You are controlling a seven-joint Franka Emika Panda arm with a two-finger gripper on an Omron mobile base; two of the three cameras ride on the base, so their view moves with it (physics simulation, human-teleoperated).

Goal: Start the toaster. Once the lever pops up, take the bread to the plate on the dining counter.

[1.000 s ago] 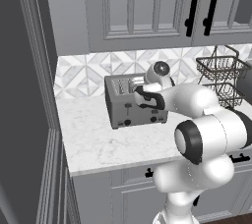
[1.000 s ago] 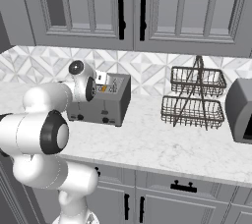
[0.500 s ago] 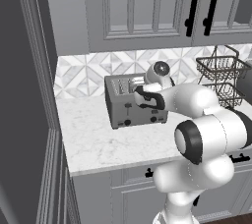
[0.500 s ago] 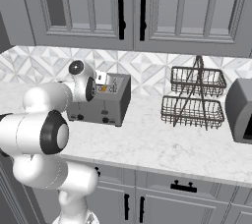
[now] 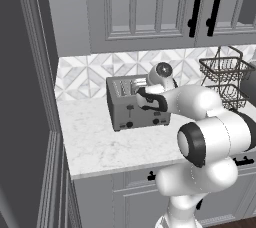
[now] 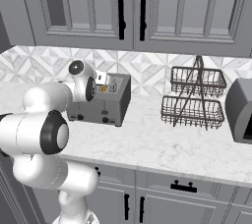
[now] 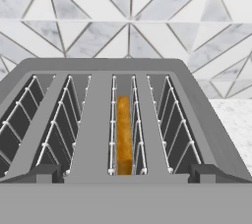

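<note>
1. Left base view: I see the toaster (image 5: 137,103) on the white counter (image 5: 107,144) against the tiled wall, its knobs and levers facing the room. My arm bends over its right end, with the hand at the top of the toaster. From here I cannot make out the fingers.

2. Right base view: the same toaster (image 6: 104,101) sits left of a two-tier wire basket (image 6: 193,99). The wrist blocks its left end, and a speck of orange shows on top near the hand. I judge that to be the bread (image 6: 103,88).

3. Hand view: I am looking down along the slots. The bread (image 7: 124,135) stands on edge in the third slot from the left, low between the wire guides. The two dark fingertips (image 7: 40,173) sit wide apart at the bottom corners, pinching nothing.

4. My read of the step: the hand seems poised at the front edge, either for the lever or for the slice. To press a lever well, I would come down squarely on the one serving that slot. To lift the slice, I would centre the spread fingers over it and close on its flat faces.
</note>
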